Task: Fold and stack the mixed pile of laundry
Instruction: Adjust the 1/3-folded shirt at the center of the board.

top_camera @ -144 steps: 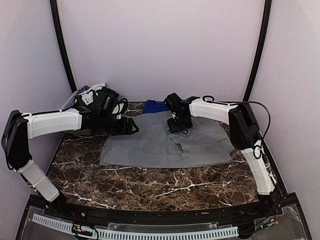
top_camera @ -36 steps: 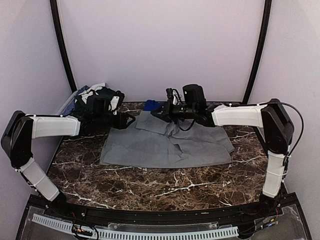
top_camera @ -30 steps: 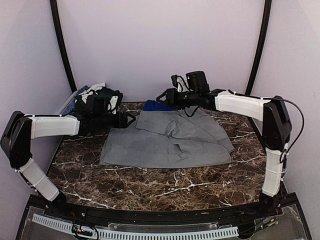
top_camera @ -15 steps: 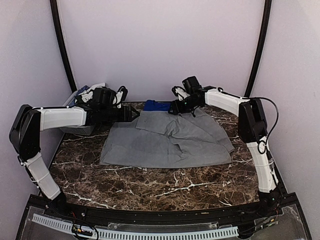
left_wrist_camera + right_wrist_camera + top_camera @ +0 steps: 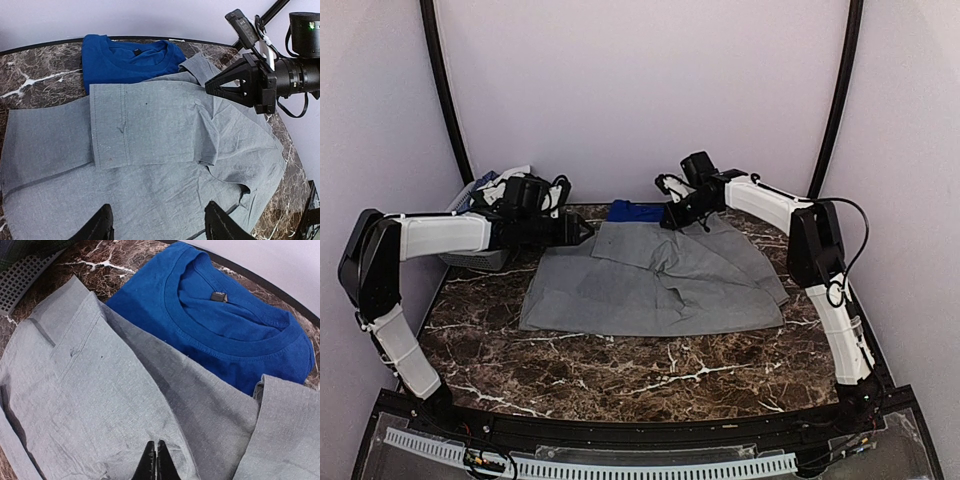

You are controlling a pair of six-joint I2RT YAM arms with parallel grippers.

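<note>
Folding step seemingly in hand: grey shirt (image 5: 660, 285) lies part-folded on counter (image 5: 620, 370), blue T-shirt (image 5: 630, 211) behind it; left gripper (image 5: 160, 226) released, empty; right gripper (image 5: 153, 460) clenched over far edge, cloth-hold unclear; next likely needs a sure edge pinch.

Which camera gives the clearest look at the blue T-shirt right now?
Right wrist: the blue T-shirt fills the upper frame, neckline and label plain, its lower part under the grey shirt. Left wrist shows it smaller, also partly covered. Top external shows only a blue sliver.
</note>
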